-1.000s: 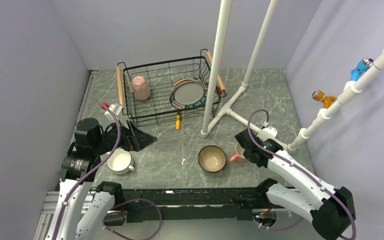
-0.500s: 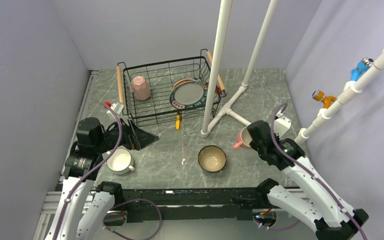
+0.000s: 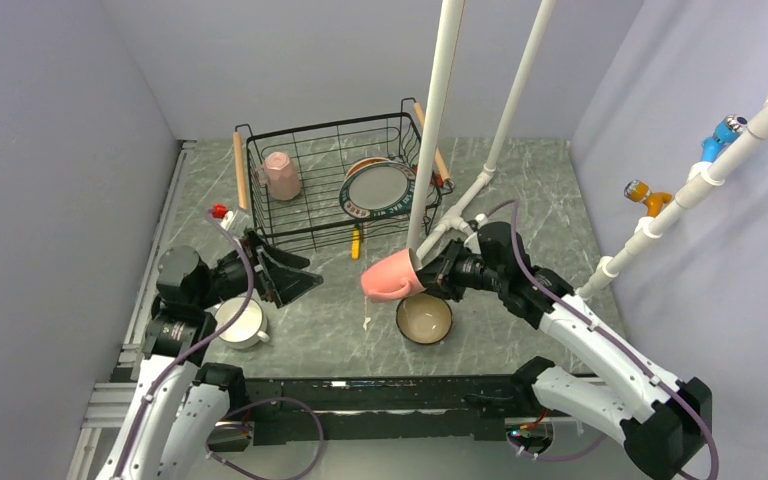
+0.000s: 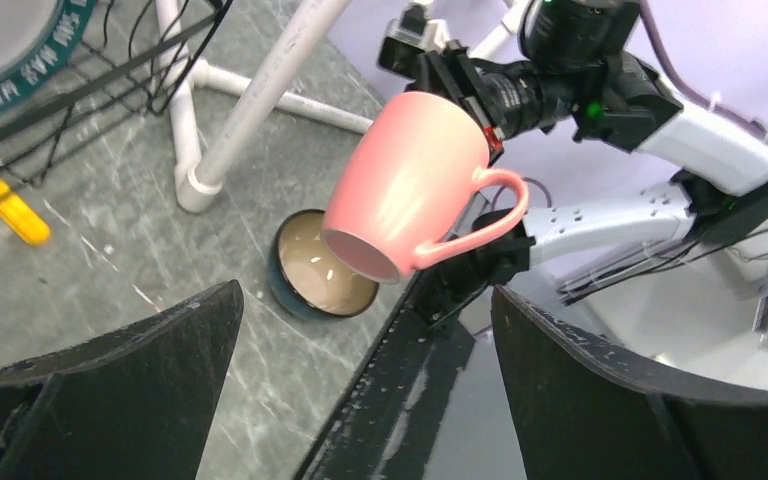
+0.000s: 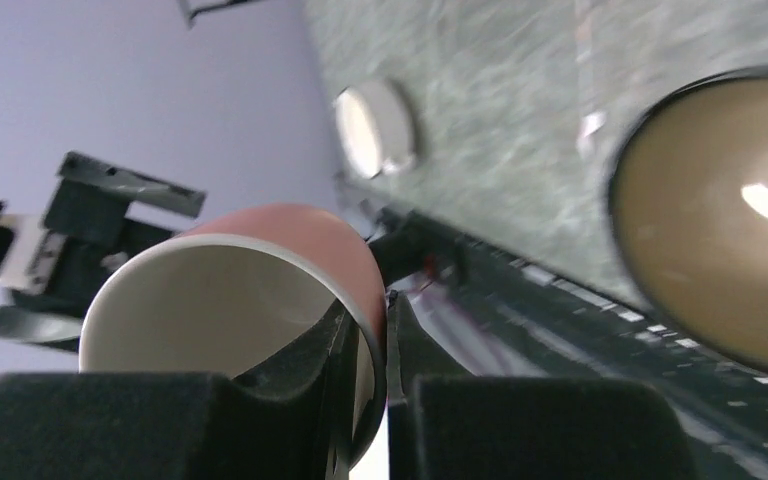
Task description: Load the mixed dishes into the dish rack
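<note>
The grey marbled tabletop (image 3: 340, 300) carried the black wire dish rack (image 3: 242, 172), which held a dark-rimmed big plate (image 3: 378, 188) and one pink mug (image 3: 281, 175). The right claw (image 3: 428, 272), nearly closed, pinched a second pink mug (image 3: 392, 276) by its rim, tilted in the air near the tan-inside dark-blue bowl (image 3: 424, 317). The left claw (image 3: 285, 275) gaped wide and empty beside the white handled cup (image 3: 241, 322).

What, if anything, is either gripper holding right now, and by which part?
The right gripper holds the glossy pink ceramic mug by its rim wall, one finger inside, one outside. The left gripper is open and holds nothing.
</note>
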